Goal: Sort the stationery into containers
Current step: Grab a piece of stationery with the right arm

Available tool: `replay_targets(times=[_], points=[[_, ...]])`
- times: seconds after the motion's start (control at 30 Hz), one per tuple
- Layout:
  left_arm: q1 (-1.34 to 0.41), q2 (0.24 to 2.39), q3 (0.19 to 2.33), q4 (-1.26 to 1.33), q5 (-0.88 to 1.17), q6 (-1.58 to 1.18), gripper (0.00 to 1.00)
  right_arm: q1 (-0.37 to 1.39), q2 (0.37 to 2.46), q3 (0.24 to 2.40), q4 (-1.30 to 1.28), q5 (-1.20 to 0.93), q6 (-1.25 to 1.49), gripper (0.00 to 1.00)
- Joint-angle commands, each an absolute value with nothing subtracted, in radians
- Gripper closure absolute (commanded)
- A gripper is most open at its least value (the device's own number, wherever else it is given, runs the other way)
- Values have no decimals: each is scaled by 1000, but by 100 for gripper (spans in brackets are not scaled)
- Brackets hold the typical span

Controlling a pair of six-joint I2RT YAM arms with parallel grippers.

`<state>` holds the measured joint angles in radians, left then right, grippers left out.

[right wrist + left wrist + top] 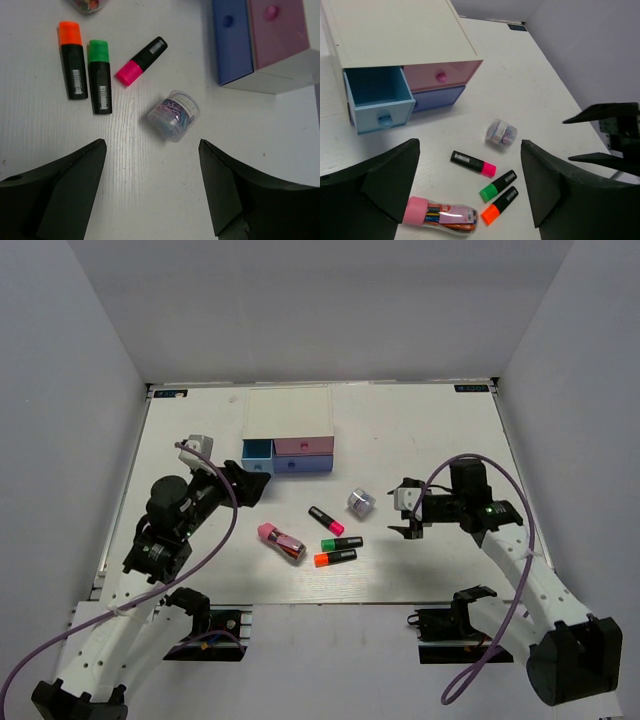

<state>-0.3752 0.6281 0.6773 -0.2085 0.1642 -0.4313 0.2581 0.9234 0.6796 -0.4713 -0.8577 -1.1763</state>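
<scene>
Three short black markers lie mid-table: pink-tipped (326, 520), green-tipped (342, 542), orange-tipped (335, 558). Left of them lies a clear pen tub with a pink cap (282, 542). A small clear jar of coloured clips (361, 503) lies on its side to their right. The white-topped drawer unit (288, 412) stands behind, its light blue drawer (377, 100) pulled out, its pink drawer (442, 75) and periwinkle drawer (437, 97) pushed in. My left gripper (470, 185) hangs open by the blue drawer, nothing in it. My right gripper (152, 190) is open and apart from the clip jar (174, 115).
The white table (440, 430) ends at grey walls on the left, right and back. In the left wrist view the black fingers (605, 135) of the right gripper show at the right edge. Both arm bases sit at the near edge.
</scene>
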Motion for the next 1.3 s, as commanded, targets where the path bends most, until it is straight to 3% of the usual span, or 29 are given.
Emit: replay_targets(times=[0.0, 0.03, 0.5, 0.63, 1.03, 1.13, 1.27], points=[[-371, 614, 675, -198, 245, -419, 7, 268, 995, 741, -537, -901, -1405, 18], [-371, 614, 675, -198, 256, -419, 0, 271, 1052, 764, -532, -894, -1423, 17], [-371, 497, 657, -241, 218, -437, 0, 368, 1423, 1023, -616, -761, -1603, 13], [-371, 476, 657, -241, 218, -437, 0, 405, 1544, 1112, -675, -706, -1635, 17], [-371, 466, 657, -241, 236, -437, 0, 482, 1720, 1215, -716, -566, -1683, 17], [-371, 466, 657, -241, 236, -437, 0, 488, 1735, 1210, -690, -554, -1689, 10], [-362, 466, 657, -241, 236, -437, 0, 492, 1762, 1235, -683, -538, -1697, 10]])
